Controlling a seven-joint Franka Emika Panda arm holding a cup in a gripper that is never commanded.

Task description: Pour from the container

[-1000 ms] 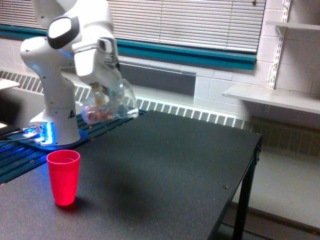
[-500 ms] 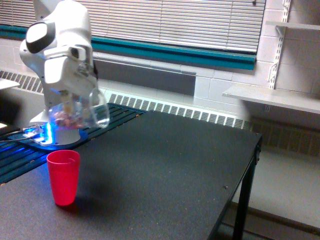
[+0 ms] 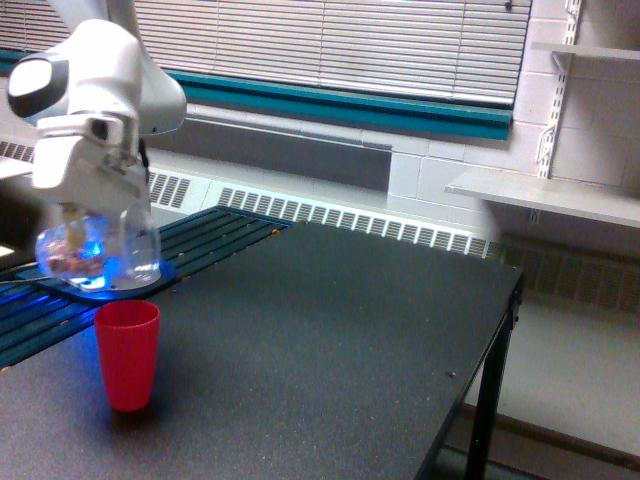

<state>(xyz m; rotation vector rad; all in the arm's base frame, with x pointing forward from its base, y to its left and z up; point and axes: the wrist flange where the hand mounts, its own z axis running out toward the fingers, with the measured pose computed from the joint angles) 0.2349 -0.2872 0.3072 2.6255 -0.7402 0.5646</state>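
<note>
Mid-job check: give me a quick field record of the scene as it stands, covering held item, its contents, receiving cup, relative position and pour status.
held item: clear container, carried by the gripper
tilt: hard to tell through the clear wall
contents: reddish-brown and pale bits, in the lower part of the container
receiving cup: red cup, upright on the black table
relative position: container above the red cup, slightly toward the exterior view's left
pour status: nothing seen falling
</note>
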